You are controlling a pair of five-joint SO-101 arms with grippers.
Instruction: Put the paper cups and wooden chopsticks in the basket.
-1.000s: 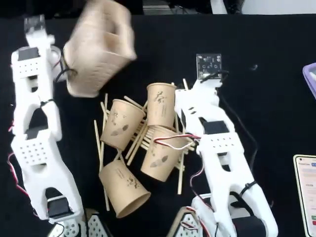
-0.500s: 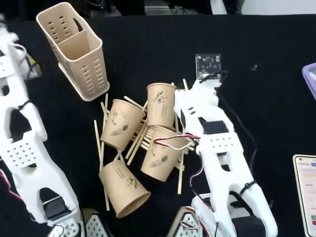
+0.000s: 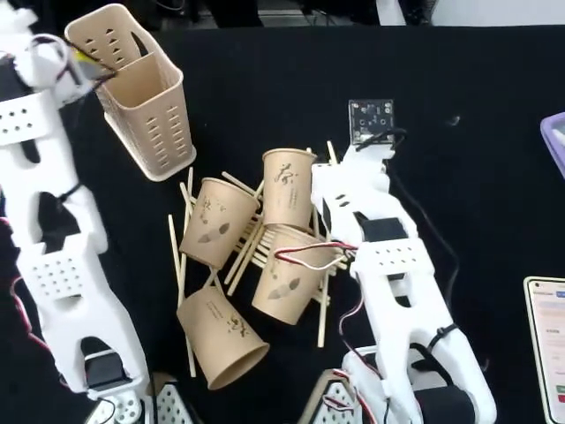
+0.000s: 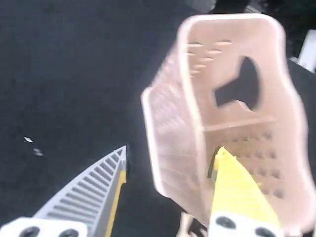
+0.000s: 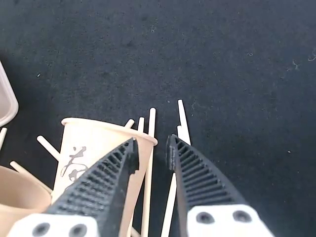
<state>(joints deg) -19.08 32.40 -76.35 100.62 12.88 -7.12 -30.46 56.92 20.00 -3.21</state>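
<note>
cloth (image 3: 477, 71), black and matte, covers the table. two white plastic arms stand on it, the left arm (image 3: 55, 265) along the left edge and the right arm (image 3: 388, 265) right of the cups.

the basket (image 3: 146, 115) sits at the far left: beige plastic, slotted walls, a divider making two compartments. its long axis runs diagonally, mouth to the far left, base toward the cups. the left gripper (image 4: 171, 149) is spread wide across one side wall, one yellow-tipped finger inside and one outside, not pinching it.

four paper cups (image 3: 216, 221), tan with dark print, lie on their sides in a loose heap at the middle. three point their mouths to the far edge, the nearest one to the near right. pale wooden chopsticks (image 3: 322, 322) lie crisscrossed under and between them, mostly running near to far.

the right gripper (image 5: 151, 142) hovers over a cup rim and chopstick ends, black ridged jaws parted by a narrow gap, holding nothing. red and white wires (image 3: 309, 252) cross one cup.
</note>
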